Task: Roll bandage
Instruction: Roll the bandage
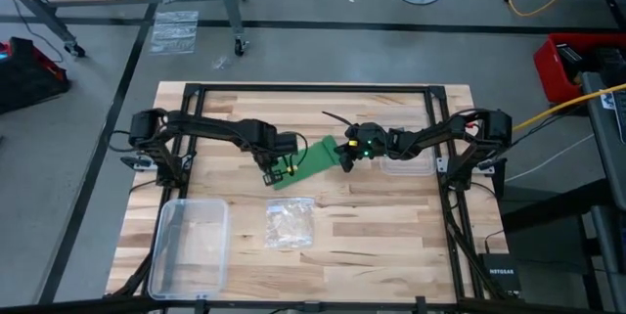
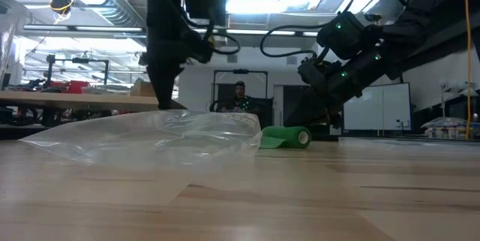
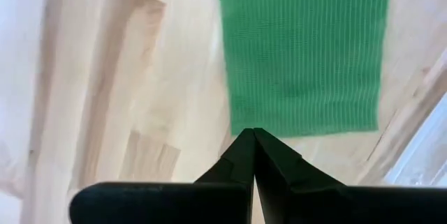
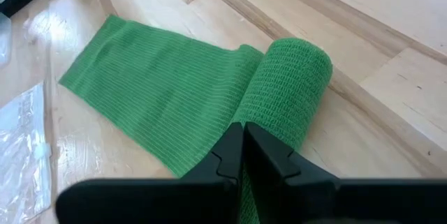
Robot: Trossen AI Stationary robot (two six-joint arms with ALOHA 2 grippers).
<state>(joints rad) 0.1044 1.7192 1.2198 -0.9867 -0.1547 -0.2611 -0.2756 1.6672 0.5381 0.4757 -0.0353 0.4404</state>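
Green ribbed stretch fabric makes up the bandage (image 4: 209,91), which is found near the middle of the wooden table (image 1: 391,246), partly wound: a plump cylinder at one end and a flat tail laid out toward the left arm. The weave is shown as fine parallel ridges, soft and slightly fuzzy at the roll's face.

The right gripper (image 4: 243,140) is placed against the roll, its fingers pressed together with nothing pinched between them. The left gripper (image 3: 253,144) is set at the free end of the tail, its fingers likewise pressed together, tips at the cloth's edge.

Several risks can be judged from this. If the roll is pushed off-axis, the layers could be wound askew and a cone formed. If the tail is not pinned firmly, it may be dragged along and bunched. The springy fabric could also be loosened once pressure is eased.

A crinkly clear plastic bag (image 1: 290,223) and a clear plastic box (image 1: 191,246) are seen nearer the table's front, apart from the work.
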